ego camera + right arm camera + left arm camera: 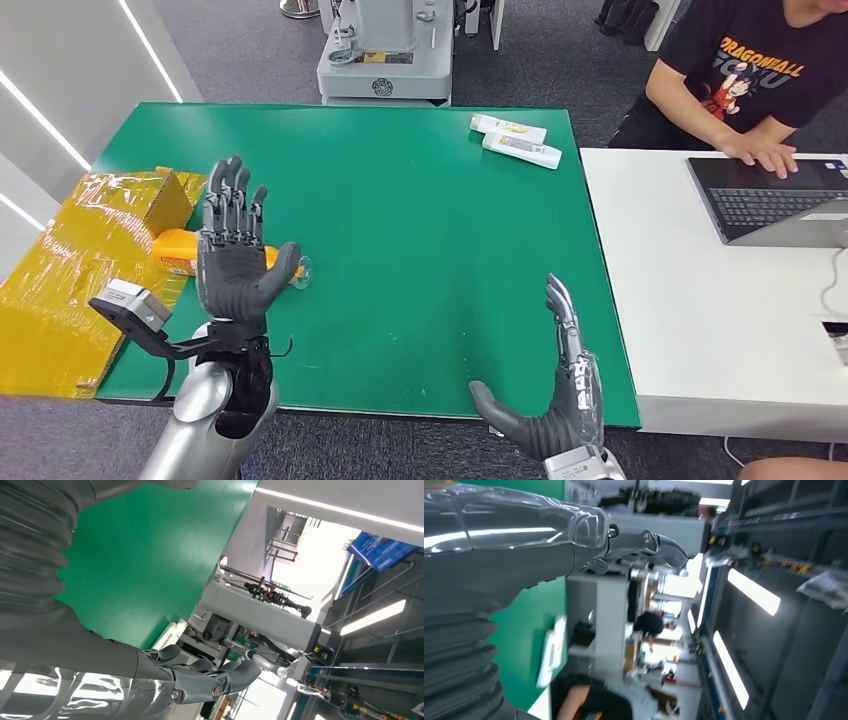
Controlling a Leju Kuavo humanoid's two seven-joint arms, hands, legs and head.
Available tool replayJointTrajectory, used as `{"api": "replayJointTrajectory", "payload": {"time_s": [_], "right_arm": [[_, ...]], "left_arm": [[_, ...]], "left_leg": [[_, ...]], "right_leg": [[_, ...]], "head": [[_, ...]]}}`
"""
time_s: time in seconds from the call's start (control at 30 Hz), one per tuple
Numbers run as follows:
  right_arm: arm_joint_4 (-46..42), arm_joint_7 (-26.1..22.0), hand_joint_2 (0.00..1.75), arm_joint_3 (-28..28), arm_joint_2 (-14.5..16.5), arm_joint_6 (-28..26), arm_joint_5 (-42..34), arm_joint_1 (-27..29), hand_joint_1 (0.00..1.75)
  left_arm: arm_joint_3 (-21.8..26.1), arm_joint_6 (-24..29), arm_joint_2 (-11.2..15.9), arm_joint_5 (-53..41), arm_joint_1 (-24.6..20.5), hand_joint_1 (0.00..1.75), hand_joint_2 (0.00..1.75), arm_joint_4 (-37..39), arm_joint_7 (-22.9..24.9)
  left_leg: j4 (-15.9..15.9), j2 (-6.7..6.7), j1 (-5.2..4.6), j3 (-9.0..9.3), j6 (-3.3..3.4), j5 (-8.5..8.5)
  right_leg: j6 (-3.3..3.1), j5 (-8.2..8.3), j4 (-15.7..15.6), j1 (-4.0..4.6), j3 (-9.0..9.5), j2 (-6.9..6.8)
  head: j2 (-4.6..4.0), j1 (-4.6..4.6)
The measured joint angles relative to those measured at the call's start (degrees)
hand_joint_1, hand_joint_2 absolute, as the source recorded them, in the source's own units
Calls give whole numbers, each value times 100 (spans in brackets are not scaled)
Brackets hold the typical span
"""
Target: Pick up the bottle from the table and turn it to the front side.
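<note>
Green table (420, 230) (bottle (180, 250) near left edge) lies mostly open.

You see the left hand (524, 545) with its fingers (659, 545) stretched out straight and empty. Behind the hand lies the green table (526, 630). Beside the table's edge sits a person in a dark shirt (594, 702).

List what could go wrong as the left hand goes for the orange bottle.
1. The orange bottle lies on its side, so a touch from the left hand held open above it may roll it across the green table.
2. The yellow box sits right beside the bottle, so the fingers could bump it on the way down.
</note>
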Motion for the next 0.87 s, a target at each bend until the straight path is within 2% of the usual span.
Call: {"api": "replayJointTrajectory", "payload": {"time_s": [0.13, 0.27, 0.87], "right_arm": [[-91, 94, 175, 0, 0, -3, 79, 5, 0], [-179, 225, 175, 0, 0, 55, 164, 3, 0], [-229, 257, 175, 0, -7, 326, 188, -49, 0]], "left_arm": [[-158, -224, -148, 134, 353, 0, 175, -225, 37], [-275, -170, -224, -191, 632, 0, 175, -366, 33], [-291, -296, -258, -800, 1214, 0, 175, -931, 23]], "left_leg": [[0, 1, 0, 0, 0, -1], [-1, 0, 0, 0, 0, -1], [-2, -1, 1, -1, 0, -1]], "right_leg": [[1, -1, -1, 0, 0, 2], [1, -2, -1, 0, 0, 0], [2, -2, 0, 0, 1, -1]], "head": [[0, 0], [0, 0], [0, 1]]}}
